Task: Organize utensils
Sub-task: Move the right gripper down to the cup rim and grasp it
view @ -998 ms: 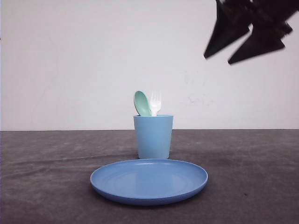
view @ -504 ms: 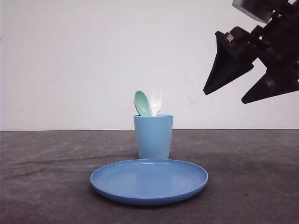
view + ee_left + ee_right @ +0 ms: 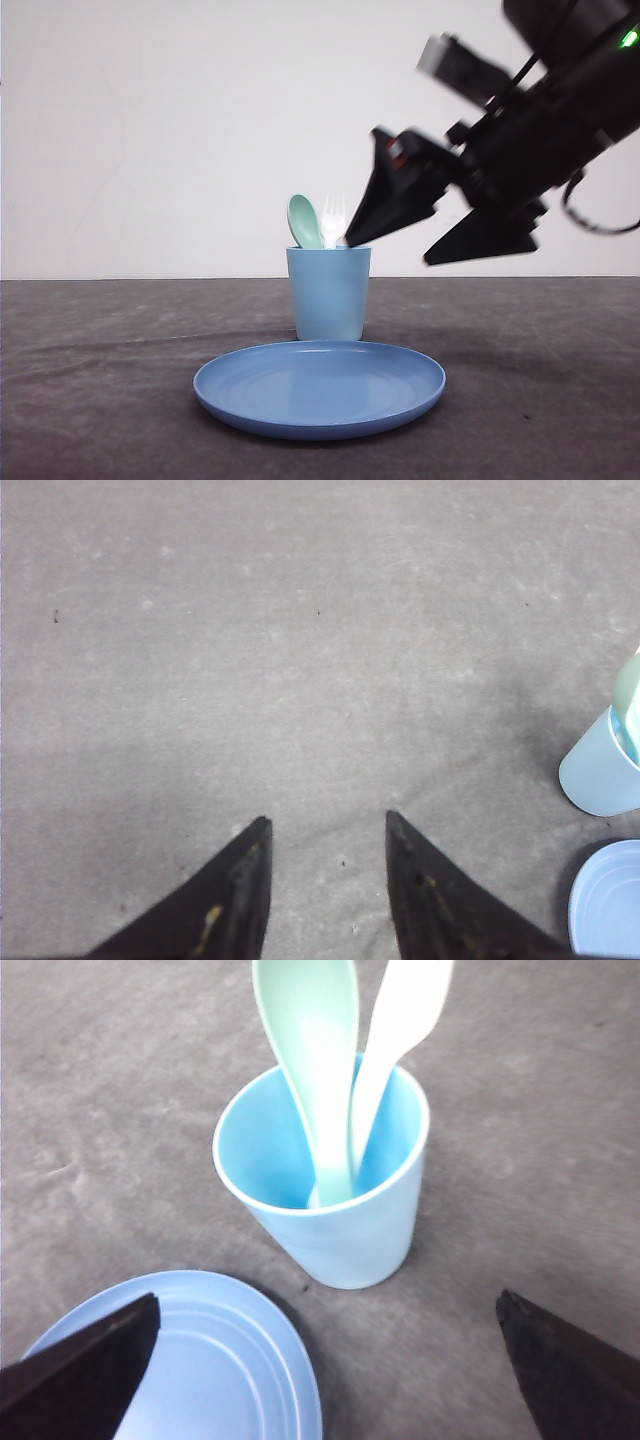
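A pale mint-green spoon (image 3: 304, 222) and a white fork (image 3: 332, 218) stand bowl and tines up in a light blue cup (image 3: 328, 295) at the middle of the table. My right gripper (image 3: 386, 252) hangs open just right of the cup, one fingertip close to the fork at rim height. In the right wrist view the spoon (image 3: 310, 1050) and fork (image 3: 400, 1030) lean in the cup (image 3: 330, 1230), ahead of the wide-open right gripper (image 3: 325, 1302). My left gripper (image 3: 327, 820) is open over bare table, holding nothing.
A round blue plate (image 3: 320, 388) lies in front of the cup, nearer to me. The left wrist view has the cup (image 3: 603, 775) and the plate's rim (image 3: 608, 900) at its edge. The dark table (image 3: 100, 380) stretches to a white wall.
The right arm has come down and leftwards from the upper right, its open fingers now beside the cup's rim. Cup, utensils and plate have not moved.
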Motion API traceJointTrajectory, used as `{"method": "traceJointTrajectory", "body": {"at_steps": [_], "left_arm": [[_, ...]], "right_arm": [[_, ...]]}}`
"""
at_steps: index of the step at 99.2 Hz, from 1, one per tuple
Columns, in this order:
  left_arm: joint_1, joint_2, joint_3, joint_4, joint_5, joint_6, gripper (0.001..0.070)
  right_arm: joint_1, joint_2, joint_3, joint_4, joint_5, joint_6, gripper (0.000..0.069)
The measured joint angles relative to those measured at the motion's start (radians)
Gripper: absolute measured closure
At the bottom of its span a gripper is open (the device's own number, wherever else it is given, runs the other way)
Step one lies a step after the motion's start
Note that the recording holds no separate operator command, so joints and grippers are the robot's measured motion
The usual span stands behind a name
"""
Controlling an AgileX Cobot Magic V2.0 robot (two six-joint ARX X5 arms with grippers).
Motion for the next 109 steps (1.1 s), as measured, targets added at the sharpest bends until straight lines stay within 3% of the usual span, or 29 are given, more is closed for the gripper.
{"method": "traceJointTrajectory", "body": {"at_steps": [44,79,109], "left_arm": [[0.000,0.000,0.000,0.000,0.000,0.000,0.0511],[0.000,0.000,0.000,0.000,0.000,0.000,0.0511],[0.000,0.000,0.000,0.000,0.000,0.000,0.0511]], "right_arm": [[0.037,0.316,0.243,0.042,0.002,0.002,0.0010],[0.045,0.343,0.280,0.049,0.052,-0.029,0.0015],[0.052,0.343,0.280,0.051,0.054,-0.051,0.0205]]}}
